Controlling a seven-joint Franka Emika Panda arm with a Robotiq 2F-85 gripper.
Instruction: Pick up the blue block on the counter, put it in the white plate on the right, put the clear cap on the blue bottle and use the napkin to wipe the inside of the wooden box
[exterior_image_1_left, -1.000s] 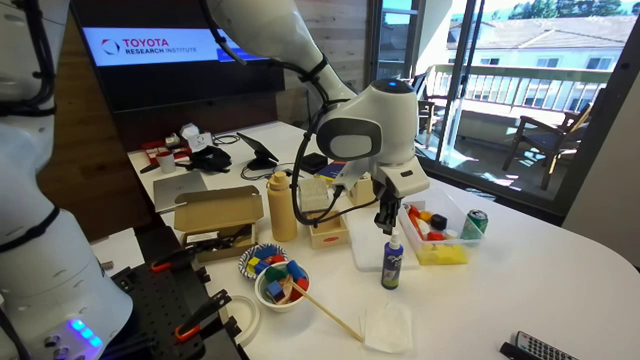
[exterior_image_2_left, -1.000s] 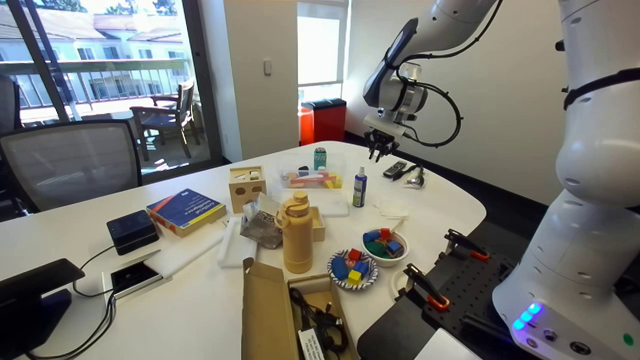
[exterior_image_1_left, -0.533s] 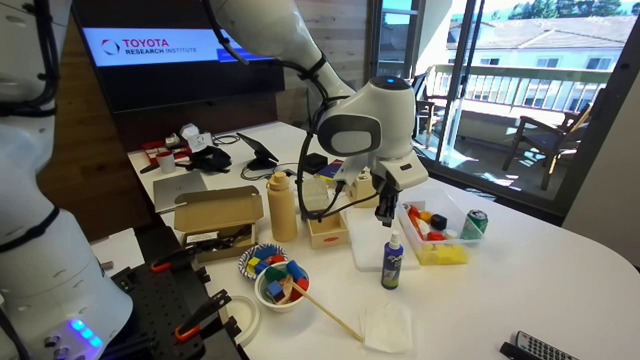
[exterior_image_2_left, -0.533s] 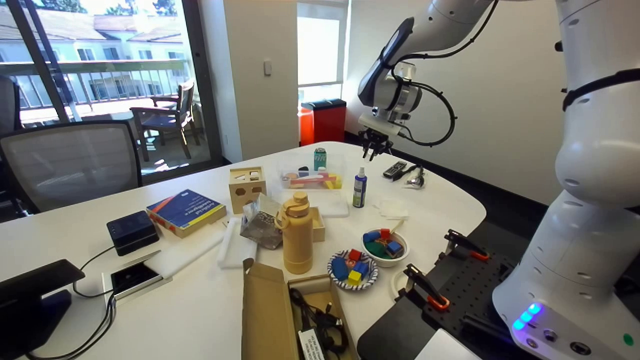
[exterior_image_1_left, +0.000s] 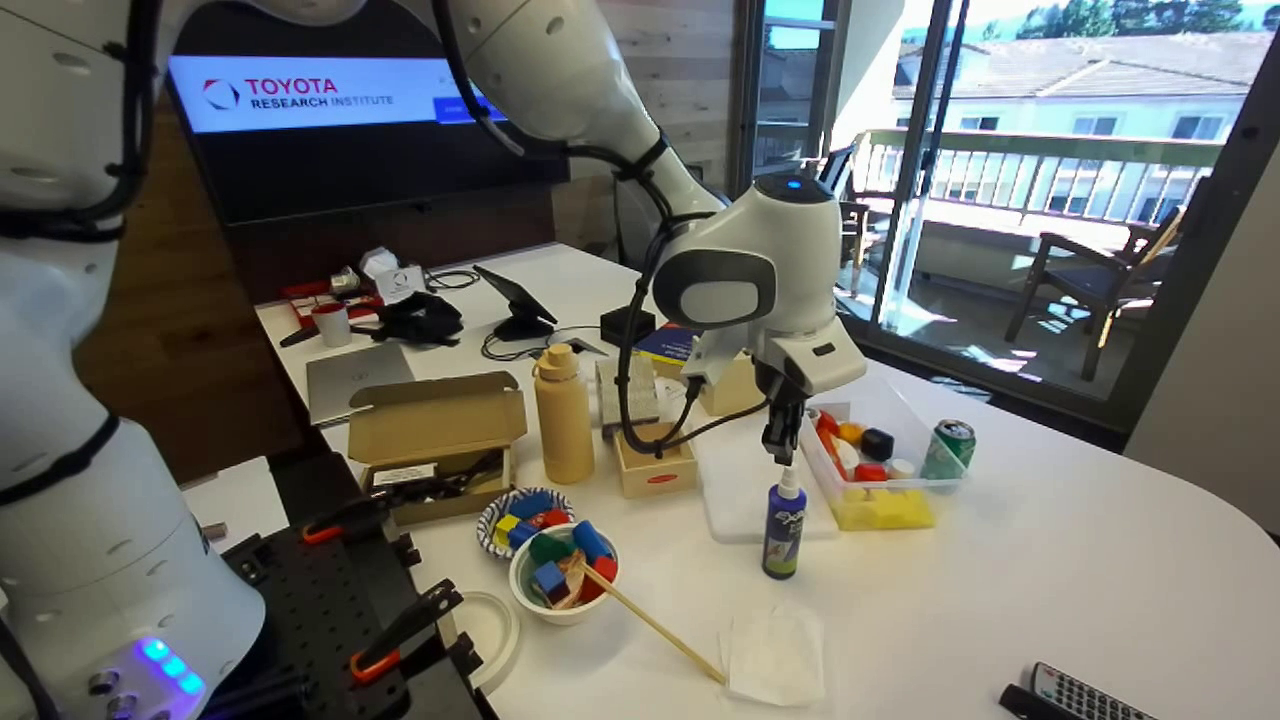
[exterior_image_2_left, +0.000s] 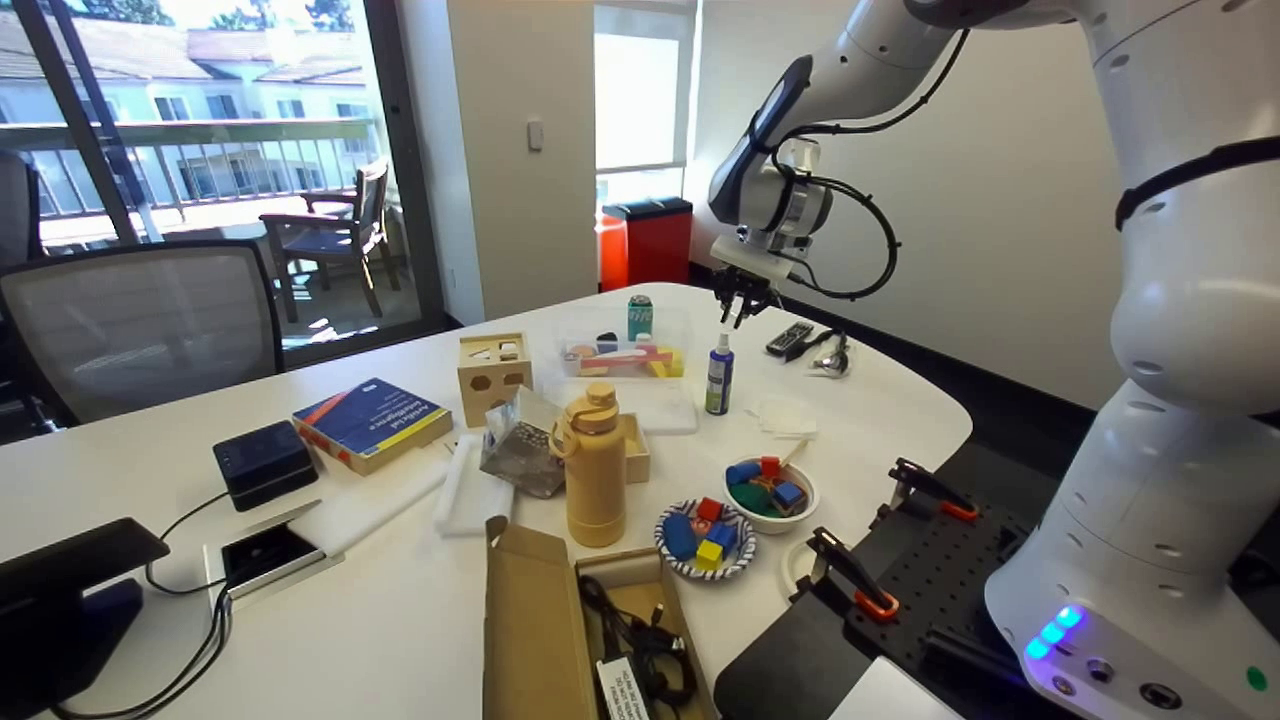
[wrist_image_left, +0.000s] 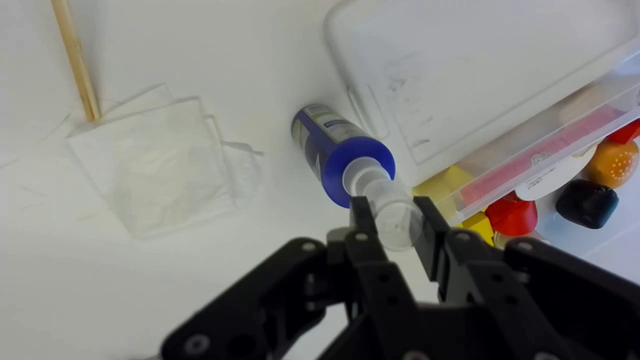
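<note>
Blue bottle (exterior_image_1_left: 784, 532) just below the end effector (wrist_image_left: 393, 205)

White arm (exterior_image_1_left: 560, 70), black straps (exterior_image_2_left: 1195, 174); a black cable (exterior_image_2_left: 896, 243) loops beside the black end effector (wrist_image_left: 394, 212), which carries silver screws (wrist_image_left: 196, 344). Above that, a dark-ringed pale panel (exterior_image_1_left: 718, 302). The base (exterior_image_1_left: 110, 550) shows three blue lights (exterior_image_1_left: 173, 666).

Cap (wrist_image_left: 398, 226): clear, smooth plastic. Bottle (wrist_image_left: 340, 150): smooth blue plastic. Napkin (wrist_image_left: 155, 170): matt white paper, lightly creased. Box (exterior_image_1_left: 645, 482): pale, bare wood, smooth. End effector (wrist_image_left: 391, 201): matt black. Stick (wrist_image_left: 76, 57): plain, unpainted wood. Carton (exterior_image_1_left: 440, 425): matt brown cardboard. Flask (exterior_image_1_left: 566, 425): smooth, matt yellow finish. Can (exterior_image_2_left: 640, 318): glossy metal, green. Bin (exterior_image_1_left: 905, 484): translucent plastic. Tabletop (exterior_image_1_left: 1000, 560): smooth, white, low sheen.
</note>
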